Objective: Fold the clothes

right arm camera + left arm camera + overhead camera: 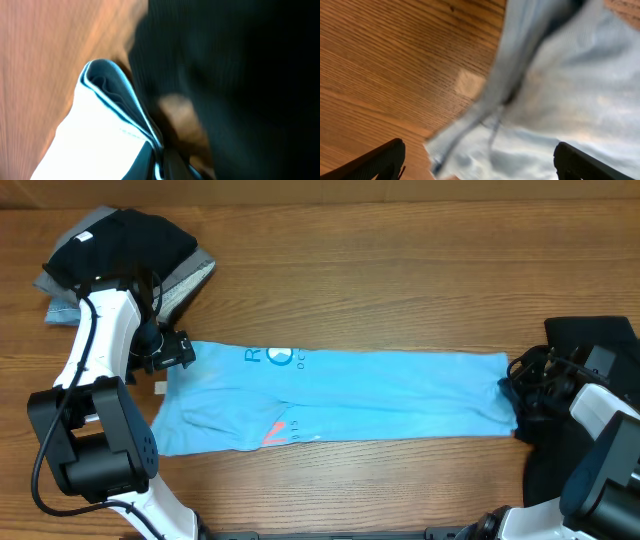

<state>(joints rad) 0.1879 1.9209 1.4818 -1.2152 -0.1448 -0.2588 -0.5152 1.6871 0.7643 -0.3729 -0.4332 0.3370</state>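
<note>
A light sky-blue T-shirt (350, 395), one of the clothes, lies as a long strip across the wooden table, with white and orange-red print near its left half. My left gripper (176, 352) hovers over the shirt's left end. In the left wrist view its dark fingers (382, 161) stand wide apart over the blurred pale fabric (560, 100), holding nothing. My right gripper (512, 385) is at the shirt's right end. In the right wrist view the jaws are shut on a bunched fold of the blue hem (120, 100).
A pile of black and grey garments (120, 245) sits at the back left. A black garment (590, 345) lies at the right edge under my right arm and fills the right part of the right wrist view (240, 75). A small pale tag (160, 388) lies by the shirt's left edge.
</note>
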